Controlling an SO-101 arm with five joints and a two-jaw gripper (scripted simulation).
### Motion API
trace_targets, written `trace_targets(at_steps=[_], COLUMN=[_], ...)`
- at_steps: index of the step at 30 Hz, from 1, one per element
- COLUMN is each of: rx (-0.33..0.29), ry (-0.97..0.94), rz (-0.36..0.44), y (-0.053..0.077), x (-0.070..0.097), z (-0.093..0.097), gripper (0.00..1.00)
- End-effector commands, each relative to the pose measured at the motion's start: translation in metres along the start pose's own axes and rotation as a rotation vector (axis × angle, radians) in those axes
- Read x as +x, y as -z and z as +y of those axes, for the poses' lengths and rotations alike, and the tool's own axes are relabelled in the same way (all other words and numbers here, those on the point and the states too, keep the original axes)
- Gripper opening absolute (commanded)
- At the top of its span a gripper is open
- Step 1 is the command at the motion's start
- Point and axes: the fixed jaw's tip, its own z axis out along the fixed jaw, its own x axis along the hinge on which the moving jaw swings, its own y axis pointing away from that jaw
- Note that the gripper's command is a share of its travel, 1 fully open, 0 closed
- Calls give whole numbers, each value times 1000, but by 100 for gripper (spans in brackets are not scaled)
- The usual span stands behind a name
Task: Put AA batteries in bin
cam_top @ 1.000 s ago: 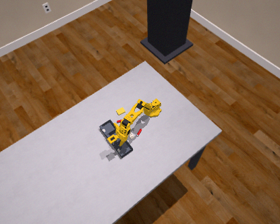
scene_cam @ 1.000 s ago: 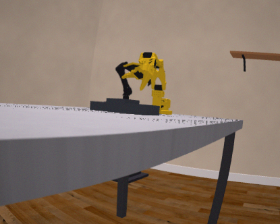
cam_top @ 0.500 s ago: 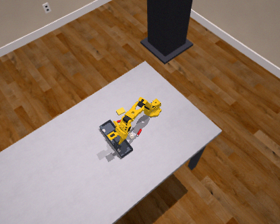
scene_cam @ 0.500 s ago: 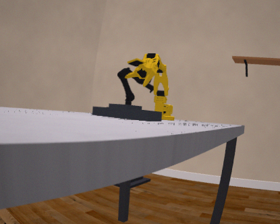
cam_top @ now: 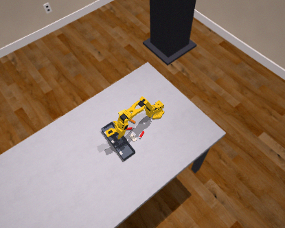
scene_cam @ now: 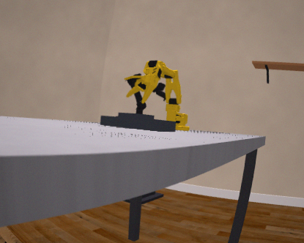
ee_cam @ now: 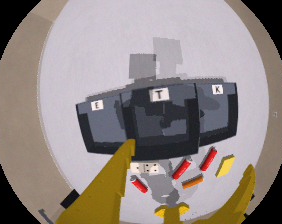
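Note:
Three dark bins stand joined in a row (cam_top: 118, 141), marked E (ee_cam: 97, 104), T (ee_cam: 156, 96) and K (ee_cam: 217, 88) in the wrist view. Small red battery-like cylinders lie on the table beside the row (ee_cam: 140, 183) (ee_cam: 184, 165) (ee_cam: 208, 157); two of them show in the top view (cam_top: 141, 134) (cam_top: 129, 128). My gripper (ee_cam: 188, 159) hangs above the bin row (scene_cam: 138, 121), tilted down, open with nothing between its fingers. It also shows in the exterior view (scene_cam: 138, 88) and over the row's far end (cam_top: 111, 131).
An orange cylinder (ee_cam: 193, 180), a yellow block (ee_cam: 224, 165) and a small white piece (ee_cam: 149, 168) lie among the red cylinders. The arm's base (cam_top: 156, 110) stands behind them. The table's edges are far off.

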Motion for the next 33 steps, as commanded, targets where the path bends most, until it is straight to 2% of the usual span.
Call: trace_targets(at_steps=[1, 2, 5, 8, 12, 16, 33], rx=[48, 48, 113, 153, 176, 181, 181], ry=[-39, -39, -94, -144, -188, -200, -200], rz=[7, 7, 119, 217, 301, 324, 324], y=[16, 16, 15, 16, 19, 21, 21], x=[0, 0, 19, 38, 55, 60, 60], z=[-33, -33, -67, -92, -109, -114, -114], gripper=[61, 61, 46, 34, 24, 21, 21])
